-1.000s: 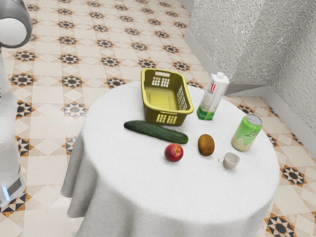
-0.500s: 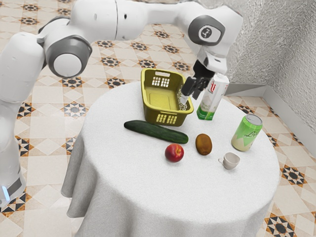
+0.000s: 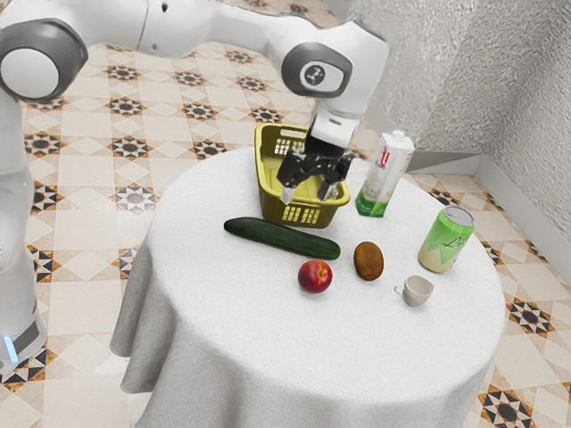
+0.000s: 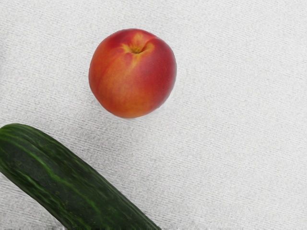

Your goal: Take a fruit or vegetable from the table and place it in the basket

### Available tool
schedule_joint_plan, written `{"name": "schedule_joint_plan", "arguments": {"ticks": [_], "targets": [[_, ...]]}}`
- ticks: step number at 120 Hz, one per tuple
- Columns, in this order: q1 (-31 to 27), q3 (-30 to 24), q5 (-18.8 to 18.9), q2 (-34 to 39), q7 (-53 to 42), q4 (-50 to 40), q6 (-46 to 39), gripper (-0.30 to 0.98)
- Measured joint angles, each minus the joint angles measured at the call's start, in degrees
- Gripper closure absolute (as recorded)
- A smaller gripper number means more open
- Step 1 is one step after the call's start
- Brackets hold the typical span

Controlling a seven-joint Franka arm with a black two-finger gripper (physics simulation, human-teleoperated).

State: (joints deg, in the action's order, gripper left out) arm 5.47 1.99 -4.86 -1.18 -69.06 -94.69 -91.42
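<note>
My gripper [image 3: 306, 194] is open above the near end of the basket in the exterior view, its two fingertips well apart with nothing between them. The olive-yellow basket [image 3: 303, 214] stands upright, partly hidden behind the hand. Beside it lies a dark green cucumber [image 3: 281, 237]. A red peach or nectarine [image 3: 315, 276] rests close to the cucumber's end, and a brown kiwi [image 3: 368, 260] lies a little farther along. In the wrist view, the red fruit [image 4: 133, 73] and part of the cucumber [image 4: 67, 177] lie on white cloth, apart from each other.
A white-and-green carton [image 3: 384, 175] stands next to the basket. Toward the exterior view's right are a green can [image 3: 446, 241] and a small pale cup [image 3: 416, 291]. All stand on a round table [image 3: 232, 303] with a white cloth.
The arm came into the exterior view over the table, then my hand shifted from near the carton toward the exterior view's left and turned. The kiwi shifted slightly between the first two exterior pictures.
</note>
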Motion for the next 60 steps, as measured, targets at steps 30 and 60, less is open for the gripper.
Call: {"name": "schedule_joint_plan", "arguments": {"ticks": [30, 60], "targets": [[-2.6, -0.1, 0.1, 0.2, -4.3, -9.1, -6.0, 0.0], [0.0, -4.6, -0.4, -1.5, -6.6, -8.7, -9.5, 0.0]]}}
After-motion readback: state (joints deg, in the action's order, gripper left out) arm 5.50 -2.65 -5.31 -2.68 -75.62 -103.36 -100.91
